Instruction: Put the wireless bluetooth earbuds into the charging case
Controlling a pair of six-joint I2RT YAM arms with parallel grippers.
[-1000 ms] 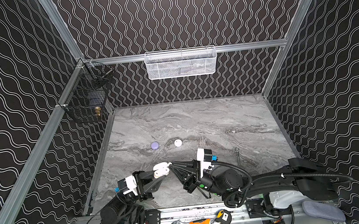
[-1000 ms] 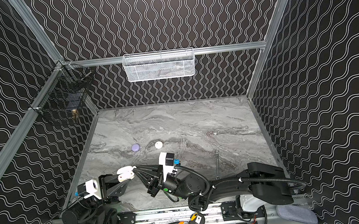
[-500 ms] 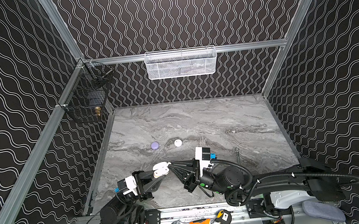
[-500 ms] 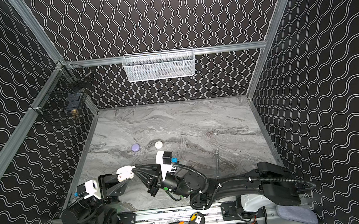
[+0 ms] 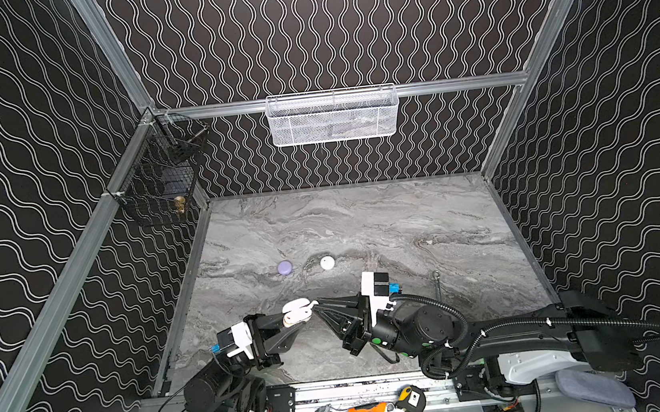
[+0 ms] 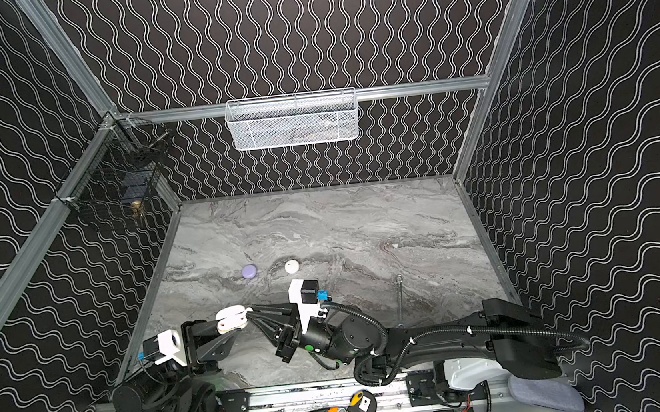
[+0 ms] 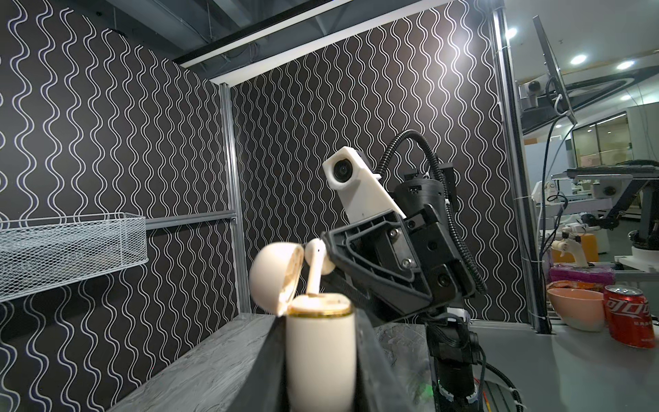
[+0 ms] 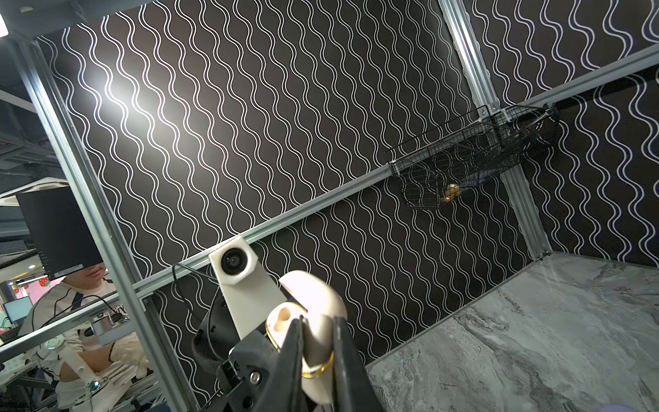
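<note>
My left gripper is shut on the body of a cream charging case, held upright above the table's front left with its lid hinged open. My right gripper is shut on a cream earbud, one of the wireless bluetooth earbuds. The earbud's stem points down and its end meets the case's top opening. In the right wrist view the gripper stands in front of the case, one empty socket shows, and the earbud is mostly hidden.
A lavender rounded case and a white one lie mid-table. A steel wrench lies to the right, a tiny white piece beyond it. A white mesh basket and a black wire basket hang on the walls.
The right arm's rear links have shifted a little, while its gripper stays at the case's opening with the earbud. The left arm and the case have not moved.
</note>
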